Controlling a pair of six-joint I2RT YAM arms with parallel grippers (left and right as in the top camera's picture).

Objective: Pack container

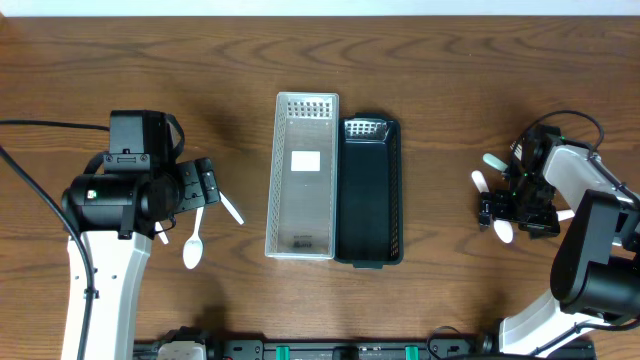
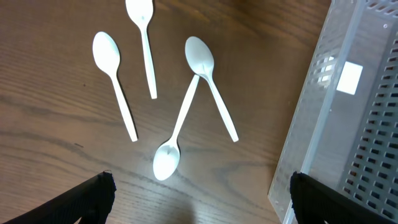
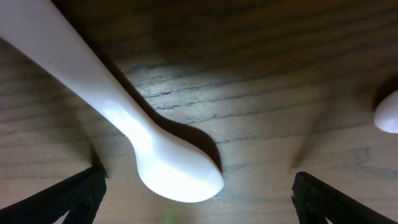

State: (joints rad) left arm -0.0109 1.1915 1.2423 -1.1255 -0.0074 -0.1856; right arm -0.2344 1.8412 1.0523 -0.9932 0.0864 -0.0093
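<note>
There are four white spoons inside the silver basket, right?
Not quite. The four white spoons are not inside the silver basket. They lie on the table beside it. The left wrist view shows this.

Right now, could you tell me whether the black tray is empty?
Empty: overhead, the black tray shows only its bare dark floor, nothing inside.

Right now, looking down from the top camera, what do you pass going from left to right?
Left arm → gray tray → black tray → right arm. The spoons overlap the arms, so I left them out.
</note>
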